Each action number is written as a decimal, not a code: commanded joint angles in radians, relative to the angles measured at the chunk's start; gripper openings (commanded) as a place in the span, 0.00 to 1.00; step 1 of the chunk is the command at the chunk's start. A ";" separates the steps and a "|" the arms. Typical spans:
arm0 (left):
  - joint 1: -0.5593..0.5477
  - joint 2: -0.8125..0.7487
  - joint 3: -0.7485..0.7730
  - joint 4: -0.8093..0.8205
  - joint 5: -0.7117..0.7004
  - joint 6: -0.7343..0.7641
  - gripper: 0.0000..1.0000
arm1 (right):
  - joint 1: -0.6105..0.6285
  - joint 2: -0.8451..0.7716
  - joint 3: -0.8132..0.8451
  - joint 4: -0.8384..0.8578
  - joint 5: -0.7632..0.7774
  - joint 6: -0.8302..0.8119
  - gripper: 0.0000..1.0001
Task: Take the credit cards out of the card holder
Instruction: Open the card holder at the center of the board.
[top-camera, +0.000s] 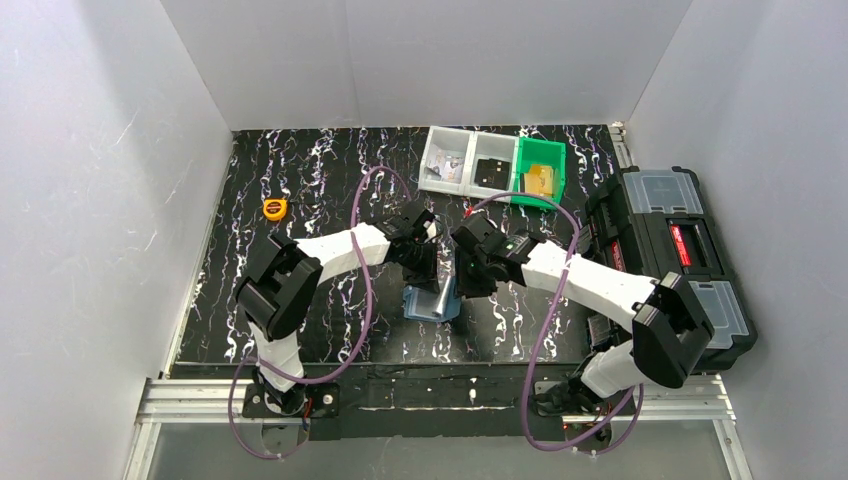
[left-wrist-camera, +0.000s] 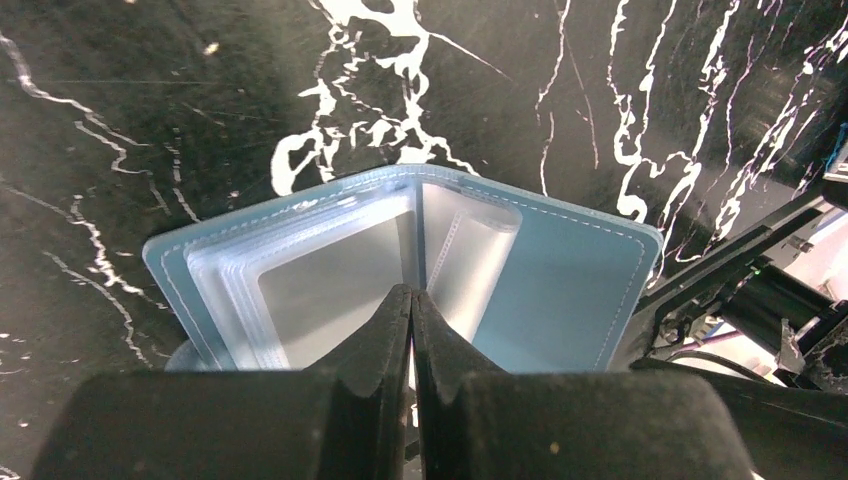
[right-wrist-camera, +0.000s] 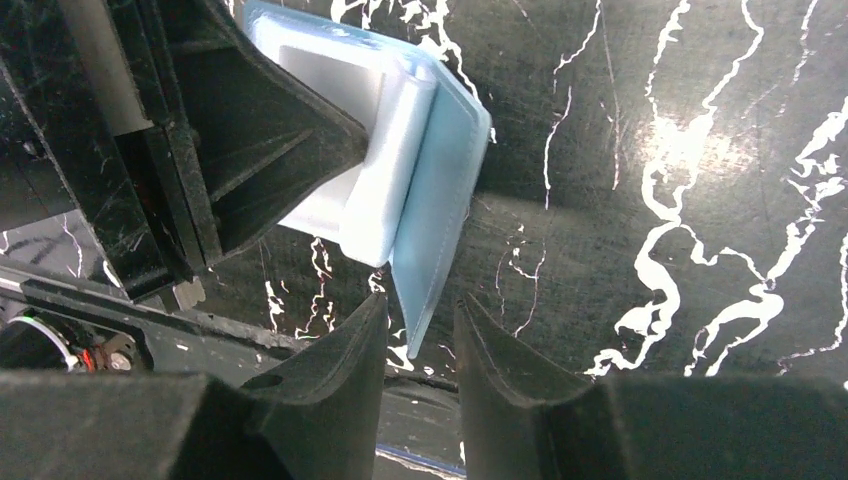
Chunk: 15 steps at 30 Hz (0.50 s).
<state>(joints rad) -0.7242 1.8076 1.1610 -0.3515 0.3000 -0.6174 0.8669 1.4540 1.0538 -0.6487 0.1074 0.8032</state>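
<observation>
The dusty-blue card holder (top-camera: 432, 301) stands open on the black marble table between my two grippers. In the left wrist view, the card holder (left-wrist-camera: 580, 290) is spread open, showing clear sleeves (left-wrist-camera: 330, 280) with pale grey panels; I cannot tell if these are cards. My left gripper (left-wrist-camera: 411, 295) is shut at the holder's fold, pinching a thin pale sleeve edge. In the top view, my left gripper (top-camera: 425, 262) is just above the holder. My right gripper (right-wrist-camera: 420, 312) is open, with the corner of the holder's blue cover (right-wrist-camera: 440, 200) hanging between its fingertips. It is at the holder's right in the top view (top-camera: 468, 275).
Two pale bins (top-camera: 447, 160) (top-camera: 492, 165) and a green bin (top-camera: 540, 176) at the back hold different small items. A yellow tape measure (top-camera: 274, 208) lies at the back left. A black toolbox (top-camera: 670, 250) stands on the right. Purple cables loop over both arms.
</observation>
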 joint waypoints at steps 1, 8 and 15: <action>-0.020 0.006 0.047 -0.012 0.038 -0.006 0.02 | 0.007 -0.031 -0.050 0.107 -0.059 -0.022 0.38; -0.021 0.007 0.045 -0.020 0.062 -0.021 0.03 | 0.005 0.043 -0.073 0.136 -0.060 -0.003 0.35; -0.021 -0.024 0.040 -0.048 0.050 -0.019 0.03 | -0.017 0.103 -0.102 0.112 -0.027 0.021 0.12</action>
<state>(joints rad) -0.7418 1.8244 1.1831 -0.3595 0.3374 -0.6357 0.8635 1.5352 0.9768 -0.5434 0.0586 0.8112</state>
